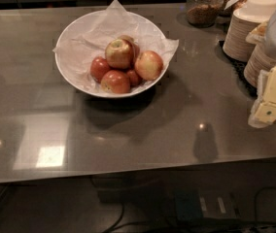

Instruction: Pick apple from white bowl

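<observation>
The white bowl (69, 74), lined with crinkled white paper, stands on the grey counter at the upper middle. The apple (148, 65), large, pinkish-red with a pale yellow blush, lies at the bowl's right side. Another large apple (119, 53) with a yellow-green stem hollow sits on top of the pile. Smaller, darker red apples (114, 82) lie at the front and left. My gripper (271, 98), cream-coloured, hangs at the right edge of the view, well to the right of the bowl and lower in the frame, above the counter.
Stacks of beige paper bowls (247, 28) stand at the back right on a dark mat, close behind the gripper. A glass jar (204, 6) with brown contents stands behind the bowl's right side. The counter's front edge (128, 174) runs across the lower part of the view.
</observation>
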Controlling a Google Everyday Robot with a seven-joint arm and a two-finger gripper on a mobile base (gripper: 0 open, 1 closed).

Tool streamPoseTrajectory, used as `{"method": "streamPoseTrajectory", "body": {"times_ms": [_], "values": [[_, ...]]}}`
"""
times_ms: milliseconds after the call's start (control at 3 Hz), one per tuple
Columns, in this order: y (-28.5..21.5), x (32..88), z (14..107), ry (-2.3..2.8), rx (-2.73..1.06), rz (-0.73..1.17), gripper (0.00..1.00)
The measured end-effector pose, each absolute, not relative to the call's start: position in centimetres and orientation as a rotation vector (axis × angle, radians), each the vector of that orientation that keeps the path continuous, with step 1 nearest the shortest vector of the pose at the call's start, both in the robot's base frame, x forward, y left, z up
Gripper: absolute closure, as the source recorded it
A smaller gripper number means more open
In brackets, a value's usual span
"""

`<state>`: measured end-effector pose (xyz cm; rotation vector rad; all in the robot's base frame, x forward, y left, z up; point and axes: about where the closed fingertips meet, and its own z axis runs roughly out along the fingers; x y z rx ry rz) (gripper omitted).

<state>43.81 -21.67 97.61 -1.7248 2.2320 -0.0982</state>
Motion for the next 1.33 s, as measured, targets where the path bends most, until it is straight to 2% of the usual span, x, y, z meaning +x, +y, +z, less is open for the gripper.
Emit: {"method": "streamPoseTrajectory", "body": {"times_ms": [333,667,1333], "values": [[-21.4,44.1,97.8,2.219,-1.721,-0.095,0.00],[-19.3,47.0,98.5,2.136,-1.717,-0.025,0.00],[-19.3,47.0,98.5,2.136,-1.716,-0.025,0.00]]}}
